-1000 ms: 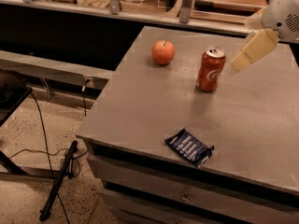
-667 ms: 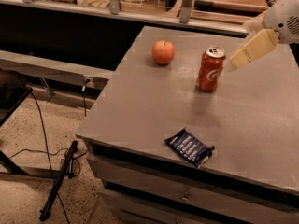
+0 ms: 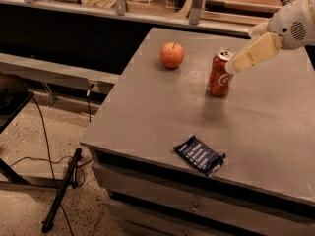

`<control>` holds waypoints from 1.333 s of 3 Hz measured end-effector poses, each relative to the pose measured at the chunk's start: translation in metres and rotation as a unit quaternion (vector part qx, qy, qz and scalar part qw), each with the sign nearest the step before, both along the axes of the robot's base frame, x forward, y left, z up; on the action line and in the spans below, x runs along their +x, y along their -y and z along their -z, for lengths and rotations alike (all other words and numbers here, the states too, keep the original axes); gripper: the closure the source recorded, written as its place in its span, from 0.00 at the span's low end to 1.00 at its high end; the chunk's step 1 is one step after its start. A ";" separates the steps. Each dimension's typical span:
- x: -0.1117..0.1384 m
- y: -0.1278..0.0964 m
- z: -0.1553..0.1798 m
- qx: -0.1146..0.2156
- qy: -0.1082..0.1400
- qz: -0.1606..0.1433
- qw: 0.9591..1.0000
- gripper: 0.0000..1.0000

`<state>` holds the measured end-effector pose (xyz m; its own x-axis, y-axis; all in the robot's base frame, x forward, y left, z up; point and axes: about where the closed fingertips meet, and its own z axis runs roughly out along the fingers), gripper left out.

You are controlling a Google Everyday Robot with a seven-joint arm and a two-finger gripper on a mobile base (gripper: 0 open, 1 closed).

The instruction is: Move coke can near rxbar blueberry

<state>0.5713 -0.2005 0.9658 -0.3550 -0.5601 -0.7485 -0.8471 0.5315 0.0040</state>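
Your can [image 3: 220, 75] stands upright on the table [image 3: 275, 127]. Your gripper [image 3: 236, 65] hangs just right of the can's top; can't tell if it's clenched or released. Apple [image 3: 172, 54] is left of the can, apart. Bar [image 3: 199, 155] lies well in front of the can, by the table's front edge.

1. Your arm [image 3: 297, 24] showed only at the upper right corner of the camera view, cut off by the right edge.
2. What you could see of it was a white, rounded housing with a small round grille of holes facing the camera.
3. Your pincer [image 3: 238, 63], tan in colour, stuck out from that housing and slanted down and to the left in the view, with its tip as the lowest point.
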 end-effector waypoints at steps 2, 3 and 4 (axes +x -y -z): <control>0.024 -0.014 0.031 0.010 0.050 -0.010 0.999 0.00; 0.028 -0.013 0.037 0.001 0.081 -0.009 0.997 0.00; 0.029 -0.015 0.038 0.000 0.084 -0.011 0.996 0.15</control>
<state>0.6004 -0.1857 0.9280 -0.2123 -0.5661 -0.7965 -0.8467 0.5136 -0.1394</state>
